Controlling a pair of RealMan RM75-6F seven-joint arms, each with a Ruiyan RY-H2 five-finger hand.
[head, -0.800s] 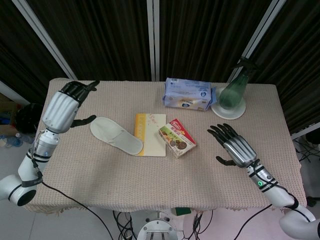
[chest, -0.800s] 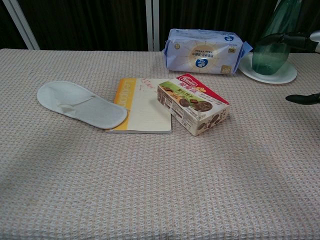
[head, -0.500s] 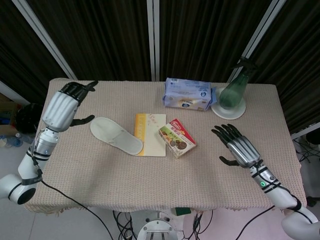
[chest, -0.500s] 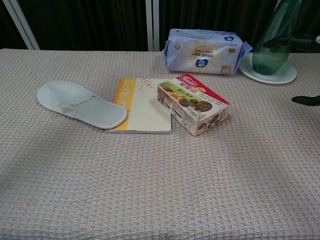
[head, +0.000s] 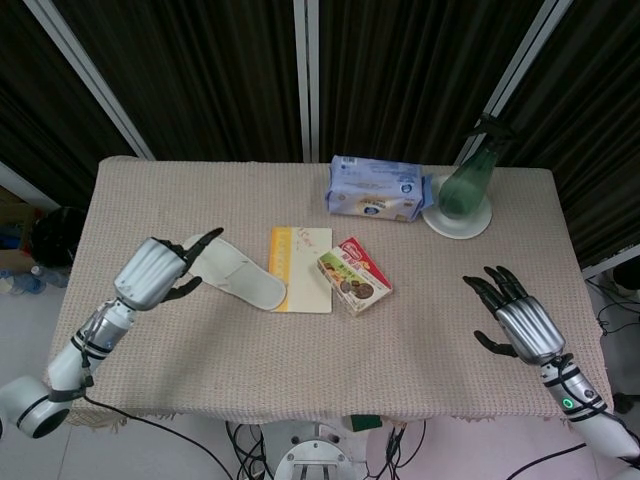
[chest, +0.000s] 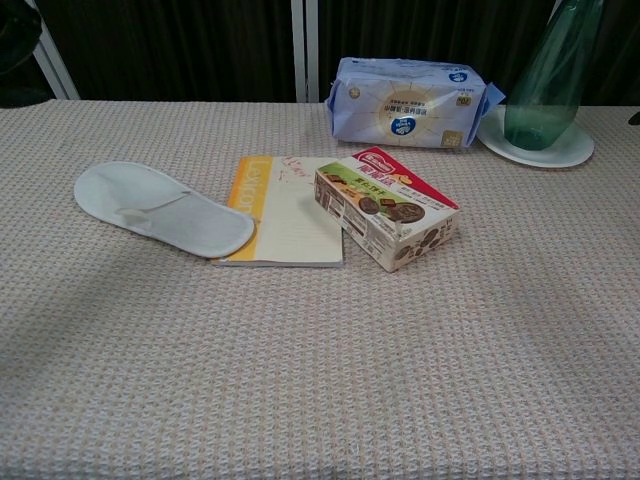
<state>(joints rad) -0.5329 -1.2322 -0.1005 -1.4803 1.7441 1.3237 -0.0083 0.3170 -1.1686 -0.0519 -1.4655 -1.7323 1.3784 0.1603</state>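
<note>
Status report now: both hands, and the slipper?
Left hand open, beside slipper, not touching. Right hand open, apart from everything. Slipper tip overlaps notebook.

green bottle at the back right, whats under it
The green bottle stands on a white plate, which rests on the tablecloth. The plate's middle is hidden beneath the bottle's base.

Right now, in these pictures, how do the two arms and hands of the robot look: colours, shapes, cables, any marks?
Both hands, the left hand and the right hand, have ribbed silver-grey backs and slim black fingers. White rounded forearm segments follow behind black-banded wrists. A small green light glows on the right wrist. A black cable runs from the left arm.
</note>
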